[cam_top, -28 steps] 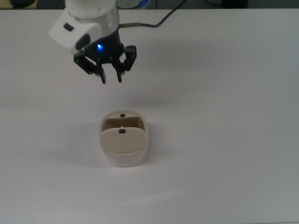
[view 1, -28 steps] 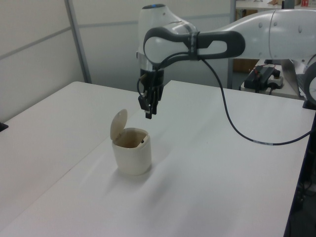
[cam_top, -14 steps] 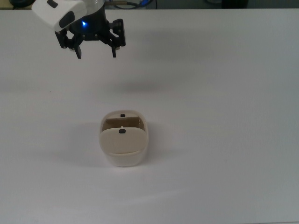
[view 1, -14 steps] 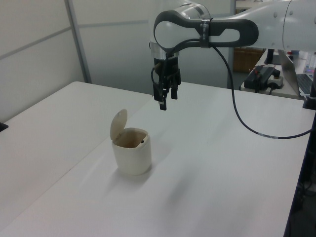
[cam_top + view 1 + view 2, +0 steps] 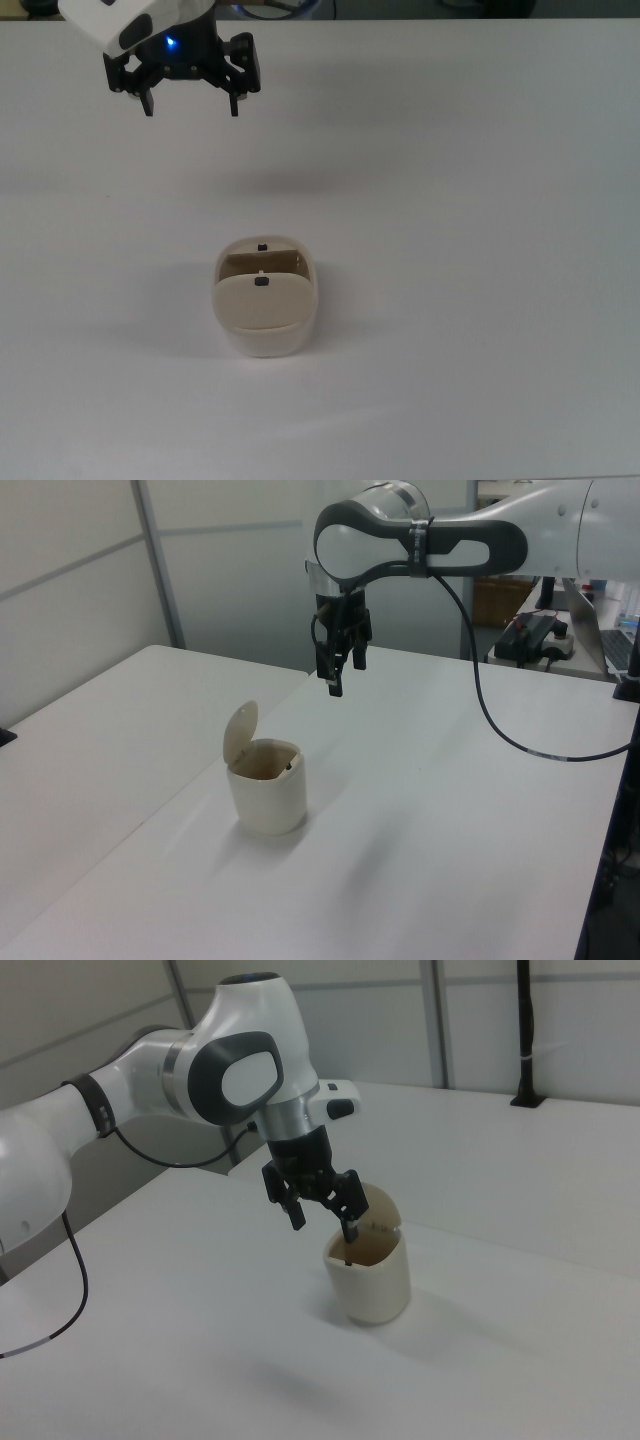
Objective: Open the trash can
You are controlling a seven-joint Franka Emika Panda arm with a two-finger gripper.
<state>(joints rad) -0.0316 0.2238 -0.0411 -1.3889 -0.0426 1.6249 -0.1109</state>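
Fingers [image 5: 233,98] of the gripper [image 5: 191,103] hang spread wide apart, gripping nothing, high over the table [image 5: 480,200]. Below them and well apart (nearer the top view's bottom) stands the can [image 5: 265,310], lid [image 5: 240,731] tipped upright.

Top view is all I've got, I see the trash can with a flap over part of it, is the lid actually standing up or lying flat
Observer: It is standing up. In the left view the lid rises from the rim of the trash can on the left view's left side, and the mouth is open.
Operator: And the gripper, is it touching the can?
Observer: No. In the left view the gripper hangs in the air well above the rim, apart from the can, holding nothing.
Operator: Anything inside the can?
Observer: The right view shows a brownish inner wall just under the rim, but not the bottom, so I cannot tell.
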